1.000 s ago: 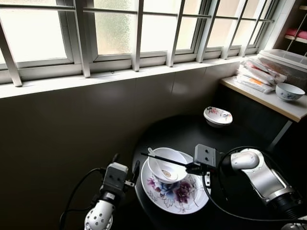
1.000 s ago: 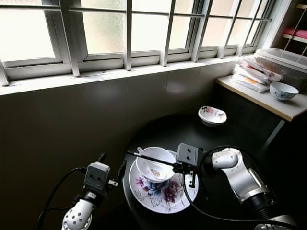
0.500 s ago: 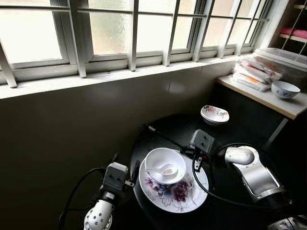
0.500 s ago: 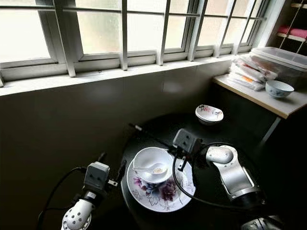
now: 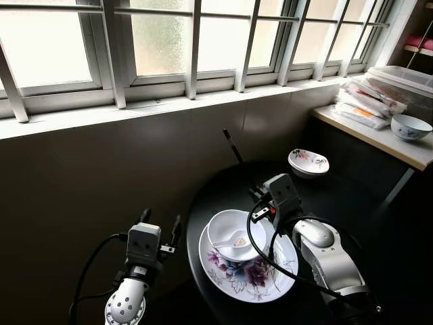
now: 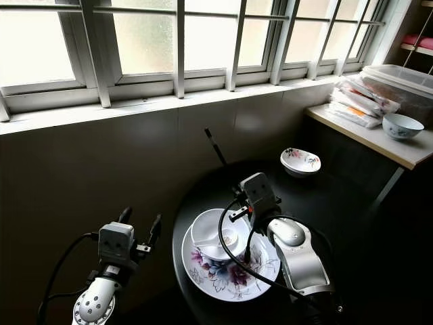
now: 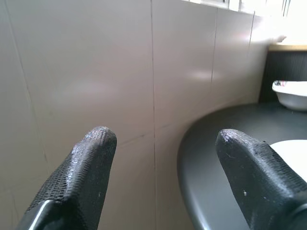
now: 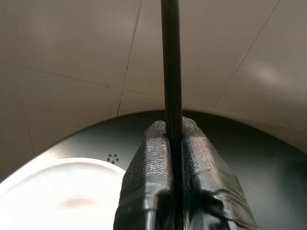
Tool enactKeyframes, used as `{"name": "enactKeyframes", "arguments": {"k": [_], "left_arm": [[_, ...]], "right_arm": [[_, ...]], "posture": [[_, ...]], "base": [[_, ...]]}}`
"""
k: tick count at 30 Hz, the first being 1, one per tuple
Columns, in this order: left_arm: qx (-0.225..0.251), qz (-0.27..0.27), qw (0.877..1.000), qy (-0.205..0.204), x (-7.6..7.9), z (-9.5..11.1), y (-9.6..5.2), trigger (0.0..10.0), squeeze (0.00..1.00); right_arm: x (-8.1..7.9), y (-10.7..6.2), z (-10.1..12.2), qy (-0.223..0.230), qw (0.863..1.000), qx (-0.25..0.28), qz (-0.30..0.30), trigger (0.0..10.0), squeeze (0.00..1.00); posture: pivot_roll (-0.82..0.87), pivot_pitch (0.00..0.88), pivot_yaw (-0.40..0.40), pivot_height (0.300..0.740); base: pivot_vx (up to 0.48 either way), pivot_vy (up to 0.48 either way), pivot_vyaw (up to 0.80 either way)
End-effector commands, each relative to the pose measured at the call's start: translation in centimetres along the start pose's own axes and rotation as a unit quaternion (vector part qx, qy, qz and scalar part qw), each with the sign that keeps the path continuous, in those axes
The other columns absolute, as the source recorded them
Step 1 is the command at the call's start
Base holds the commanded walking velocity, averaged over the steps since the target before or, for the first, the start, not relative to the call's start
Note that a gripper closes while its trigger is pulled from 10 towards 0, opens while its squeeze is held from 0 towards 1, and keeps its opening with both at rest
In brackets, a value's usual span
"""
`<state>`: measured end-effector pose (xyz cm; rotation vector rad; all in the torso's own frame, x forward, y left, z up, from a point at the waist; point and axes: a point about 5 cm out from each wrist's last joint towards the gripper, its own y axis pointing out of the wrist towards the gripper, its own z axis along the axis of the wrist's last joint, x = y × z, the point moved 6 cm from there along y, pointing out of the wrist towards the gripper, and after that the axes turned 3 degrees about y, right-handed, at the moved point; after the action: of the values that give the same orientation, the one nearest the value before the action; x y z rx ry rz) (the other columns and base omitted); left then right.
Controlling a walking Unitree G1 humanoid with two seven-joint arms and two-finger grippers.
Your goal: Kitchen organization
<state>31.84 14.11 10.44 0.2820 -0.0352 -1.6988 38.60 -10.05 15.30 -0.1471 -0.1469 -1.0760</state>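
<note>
The right gripper [image 8: 171,143] has its fingers clamped on a black chopstick [image 5: 233,147], at frame centre, above the white bowl [image 5: 233,233] on the floral plate [image 5: 257,274]; left gripper [image 7: 165,143] spread, empty, lower left beside the bench [image 5: 352,203]; the stick is lifted clear and probably needs putting away next.

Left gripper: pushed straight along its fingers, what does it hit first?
Probably the tiled wall. The left gripper is open and aimed there, with the black table's rim just beside the line. Depth is unclear.

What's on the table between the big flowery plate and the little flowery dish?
Only bare black round table lies between the large floral plate and the small floral dish, seen in both eye views.
</note>
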Motion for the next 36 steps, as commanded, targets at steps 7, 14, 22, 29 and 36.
{"name": "enactKeyframes", "arguments": {"k": [7,14,22,29,36], "left_arm": [[0.023,-0.004,1.0,-0.001,-0.6,1.7,0.3,10.0,0.0],[0.018,0.006,1.0,0.0,-1.1,1.6,0.0,10.0,0.0],[0.016,0.007,1.0,-0.003,-1.0,1.7,-0.2,10.0,0.0],[0.012,0.01,1.0,-0.01,-1.1,1.6,-0.2,10.0,0.0],[0.012,0.007,1.0,-0.012,-0.9,1.6,-0.1,10.0,0.0]], "right_arm": [[-0.3,-0.2,1.5,0.013,0.999,0.034,-0.01,0.0,0.0],[-1.3,-0.3,2.4,0.001,0.999,0.034,0.026,0.0,0.0],[-2.2,-0.2,3.0,0.032,0.998,0.037,0.039,0.0,0.0],[-2.8,-0.2,3.0,0.036,0.997,0.037,0.05,0.0,0.0],[-3.5,-0.3,3.1,0.031,0.997,0.041,0.058,0.0,0.0]], "posture": [[0.05,0.0,-0.058,0.74],[0.04,0.0,-0.063,0.74],[0.05,0.0,-0.07,0.74],[0.04,0.0,-0.072,0.74],[0.04,0.0,-0.072,0.74]], "base": [[0.0,0.407,0.77],[0.0,0.0,0.3],[0.0,0.0,0.27],[0.0,0.053,0.0],[0.0,0.476,0.47]]}}
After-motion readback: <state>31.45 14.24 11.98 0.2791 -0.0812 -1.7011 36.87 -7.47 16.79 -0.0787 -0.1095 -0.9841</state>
